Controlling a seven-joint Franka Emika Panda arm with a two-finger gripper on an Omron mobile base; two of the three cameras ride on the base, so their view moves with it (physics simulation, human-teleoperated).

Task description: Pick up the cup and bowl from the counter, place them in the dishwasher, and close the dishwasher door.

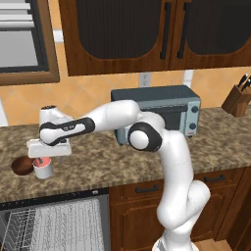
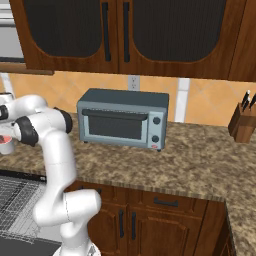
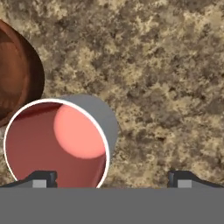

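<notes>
Gripper (image 3: 112, 178) spread apart over cylindrical white cup (image 3: 59, 146); glossy round bowl (image 3: 17, 74) beside; speckled granite counter (image 3: 166, 87).

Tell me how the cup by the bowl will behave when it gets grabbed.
The cup looks rigid, so it should hold shape. Its smooth, handleless wall may be slippery. It stands upright on the counter, right beside the bowl; an off-centre touch from the open gripper could tip it or knock the bowl.
</notes>
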